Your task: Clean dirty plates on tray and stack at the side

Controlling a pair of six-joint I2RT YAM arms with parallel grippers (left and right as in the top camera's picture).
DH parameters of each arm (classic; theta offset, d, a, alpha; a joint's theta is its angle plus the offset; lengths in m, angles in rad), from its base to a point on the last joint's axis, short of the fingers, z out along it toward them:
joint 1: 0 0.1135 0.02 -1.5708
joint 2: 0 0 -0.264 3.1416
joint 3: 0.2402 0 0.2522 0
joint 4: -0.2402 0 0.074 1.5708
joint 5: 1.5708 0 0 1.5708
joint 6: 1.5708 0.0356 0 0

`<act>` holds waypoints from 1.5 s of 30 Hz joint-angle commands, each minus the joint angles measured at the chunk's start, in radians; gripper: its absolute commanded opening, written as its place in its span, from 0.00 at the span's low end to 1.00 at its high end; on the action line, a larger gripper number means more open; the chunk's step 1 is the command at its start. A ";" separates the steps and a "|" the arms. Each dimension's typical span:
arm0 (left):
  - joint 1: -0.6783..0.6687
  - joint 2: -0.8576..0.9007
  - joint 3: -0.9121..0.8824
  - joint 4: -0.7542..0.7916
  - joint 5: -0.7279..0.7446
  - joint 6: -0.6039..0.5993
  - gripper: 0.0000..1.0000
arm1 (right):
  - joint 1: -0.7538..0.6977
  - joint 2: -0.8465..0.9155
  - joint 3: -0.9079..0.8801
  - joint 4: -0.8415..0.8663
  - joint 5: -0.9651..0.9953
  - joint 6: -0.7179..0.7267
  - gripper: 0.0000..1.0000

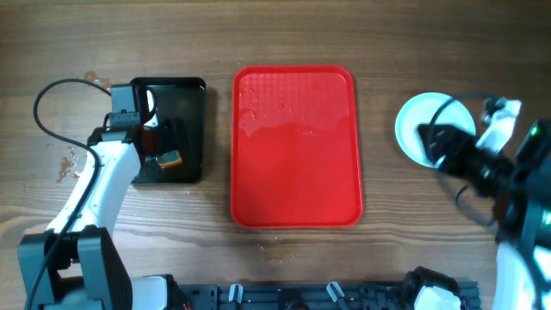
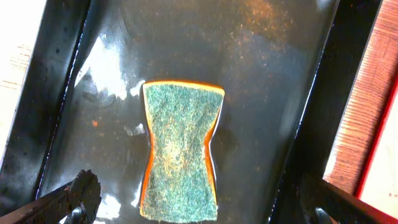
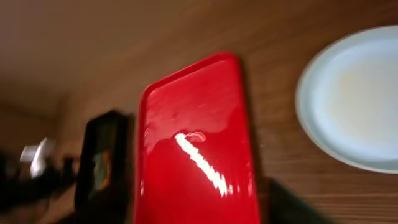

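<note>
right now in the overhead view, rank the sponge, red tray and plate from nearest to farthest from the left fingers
1. sponge, in the black tray, right by the left fingers
2. red tray, table centre
3. plate, far right

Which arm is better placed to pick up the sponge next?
Left. The left gripper hangs open directly over the sponge in the black tray, with a finger on either side. The right gripper is at the plate, beyond the red tray.
</note>
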 commanded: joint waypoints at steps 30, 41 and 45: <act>0.002 0.005 0.002 0.002 0.011 0.011 1.00 | 0.321 -0.900 -1.025 1.001 0.277 -0.264 1.00; 0.002 0.005 0.001 0.002 0.012 0.010 1.00 | 0.321 -0.888 -1.025 0.944 0.277 -0.264 1.00; -0.043 -0.227 -0.028 -0.002 0.007 0.008 1.00 | 0.321 -0.888 -1.025 0.944 0.277 -0.264 1.00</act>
